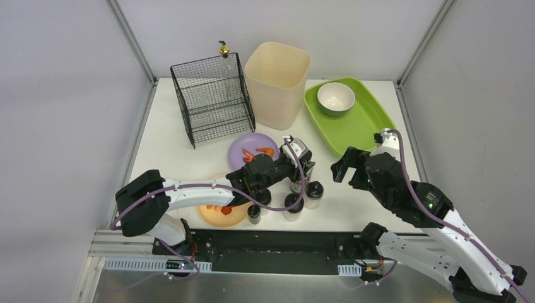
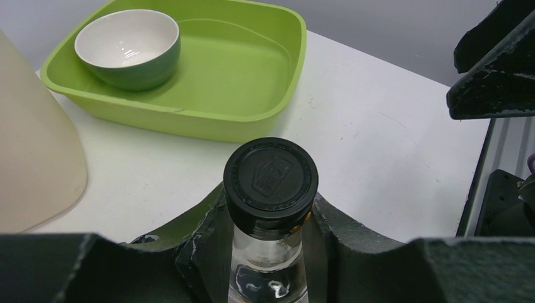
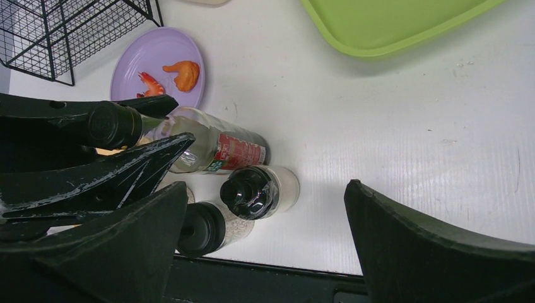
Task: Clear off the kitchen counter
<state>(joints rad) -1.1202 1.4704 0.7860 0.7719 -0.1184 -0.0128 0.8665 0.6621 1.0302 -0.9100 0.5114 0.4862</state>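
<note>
The left gripper [image 2: 268,218] is clamped on the neck of a clear bottle [image 2: 270,178], just under its black cap. The white kitchen counter [image 1: 180,154] spreads beneath both arms; I cannot tell whether the bottle's base rests on it. The right gripper [image 1: 344,165] hangs spread and empty to the right. Held so high, the bottle could swing or slip, toppling the spice jars [image 1: 313,194] crowded beside it.

Top external: high at the near edge, looking down on the whole kitchen counter [image 1: 170,151]; left wrist: low, close on a bottle [image 2: 271,183], facing the green tray [image 2: 252,95] at 11 o'clock; right wrist: steeply downward — both wrist views share bottle and tray.
</note>
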